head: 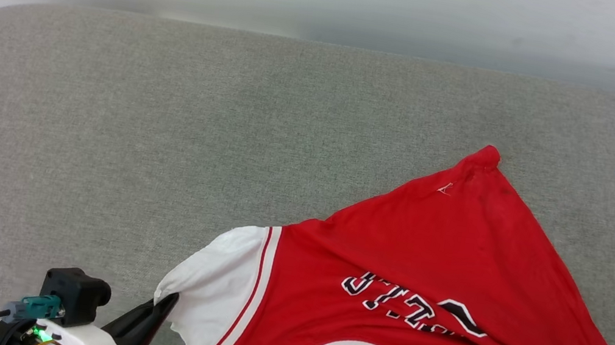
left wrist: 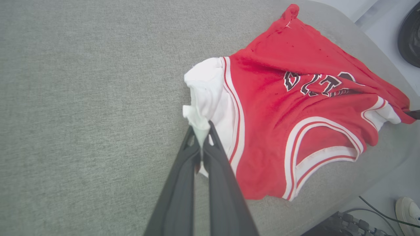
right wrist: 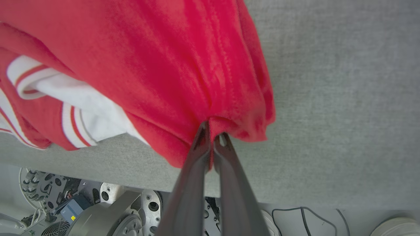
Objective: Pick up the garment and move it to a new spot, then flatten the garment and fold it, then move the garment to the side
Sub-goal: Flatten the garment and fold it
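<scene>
Near the front edge of the table (left wrist: 82, 98), left gripper (left wrist: 200, 129) pinches a white sleeve (left wrist: 206, 85) of the garment (left wrist: 262, 98), right gripper (right wrist: 213, 131) perhaps its hem; flattening, folding remain.

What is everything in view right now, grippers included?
Red jersey T-shirt with white sleeves: one, red and white, rumpled on the table's near right part, lettering up.
Grey fabric-covered table: one, grey, under the shirt.
White shoe: one, white, on the floor past the table's edge.
Dark cables: a few, black, on the floor beside the table.
Left gripper: one, dark fingers, shut on the shirt's white sleeve.
Right gripper: one, dark fingers, shut on a red edge of the shirt.
</scene>
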Controlling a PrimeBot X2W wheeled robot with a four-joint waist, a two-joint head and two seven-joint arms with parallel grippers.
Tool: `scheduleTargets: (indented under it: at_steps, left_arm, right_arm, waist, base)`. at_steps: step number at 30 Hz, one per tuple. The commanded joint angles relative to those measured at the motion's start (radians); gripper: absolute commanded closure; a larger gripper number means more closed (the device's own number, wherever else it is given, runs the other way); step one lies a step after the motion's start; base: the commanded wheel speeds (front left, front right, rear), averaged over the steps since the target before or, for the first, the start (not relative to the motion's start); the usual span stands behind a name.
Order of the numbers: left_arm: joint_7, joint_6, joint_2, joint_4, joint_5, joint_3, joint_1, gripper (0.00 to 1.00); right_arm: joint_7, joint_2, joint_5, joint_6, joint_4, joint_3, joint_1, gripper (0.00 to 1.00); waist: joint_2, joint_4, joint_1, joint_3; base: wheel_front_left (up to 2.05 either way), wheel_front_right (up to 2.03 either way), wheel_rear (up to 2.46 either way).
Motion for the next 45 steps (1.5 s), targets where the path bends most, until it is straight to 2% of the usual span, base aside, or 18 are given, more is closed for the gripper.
scheduleTargets:
  at_steps: [1,2,3,7,11,14,20,26,32,38,45]
  left_arm:
    - [-0.002,0.004,-0.007,-0.001,0.004,-0.006,-0.002,1.00]
    - [0.001,0.006,-0.007,-0.003,0.005,-0.007,-0.004,1.00]
    - [0.003,0.008,-0.007,-0.007,0.005,-0.006,-0.006,1.00]
    - [0.011,0.013,0.010,-0.027,0.017,-0.007,-0.007,1.00]
    - [0.020,0.015,0.022,-0.055,0.028,-0.009,-0.018,1.00]
    - [0.023,0.017,0.022,-0.077,0.038,-0.013,-0.026,1.00]
    - [0.022,0.009,0.012,-0.109,0.060,-0.028,-0.063,1.00]
    - [0.027,-0.019,-0.021,-0.112,0.081,-0.067,-0.127,1.00]
    - [0.019,-0.046,-0.063,-0.085,0.090,-0.103,-0.176,1.00]
    - [-0.007,-0.067,-0.106,-0.048,0.088,-0.123,-0.212,1.00]
    - [-0.025,-0.087,-0.138,-0.013,0.086,-0.146,-0.226,1.00]
  right_arm:
    - [-0.014,0.010,-0.013,-0.001,0.003,0.005,0.016,1.00]
    - [-0.026,0.009,-0.023,-0.001,0.004,0.008,0.019,0.58]
    - [-0.034,0.008,-0.030,-0.001,0.008,0.009,0.018,0.00]
    - [-0.064,-0.005,-0.030,0.000,-0.020,0.022,-0.038,0.00]
    - [-0.045,-0.042,-0.008,0.000,-0.090,0.036,-0.106,0.00]
    - [-0.011,-0.064,0.006,0.000,-0.156,0.046,-0.181,0.00]
    - [0.076,-0.062,-0.003,0.000,-0.203,0.088,-0.350,0.00]
    - [0.148,-0.078,-0.077,0.000,-0.092,0.154,-0.579,0.00]
    - [0.163,-0.098,-0.141,0.000,0.068,0.187,-0.732,0.00]
    - [0.175,-0.151,-0.181,0.000,0.183,0.228,-0.771,0.00]
    - [0.164,-0.173,-0.184,-0.001,0.269,0.261,-0.710,0.00]
  waist:
    - [0.0000,-0.006,0.0003,-0.006]
    - [0.0000,-0.007,0.0003,-0.007]
    - [0.0000,-0.008,0.0003,-0.007]
    - [0.0000,-0.006,0.0003,0.001]
    - [0.0000,0.013,0.0003,0.028]
    - [0.0000,0.035,0.0003,0.054]
    - [0.0000,0.084,0.0003,0.125]
    - [0.0000,0.171,0.0003,0.216]
    - [0.0000,0.253,0.0003,0.276]
    - [0.0000,0.315,0.0003,0.301]
    - [0.0000,0.356,0.0003,0.311]
  base:
    - [0.00,0.00,0.00]
    - [0.00,0.00,0.00]
    - [0.00,0.00,0.00]
    - [0.00,0.00,0.00]
    - [0.00,0.00,0.00]
    - [0.00,0.00,0.00]
    - [0.00,0.00,0.00]
    - [0.00,0.00,0.00]
    - [0.00,0.00,0.00]
    - [0.00,0.00,0.00]
    - [0.00,0.00,0.00]
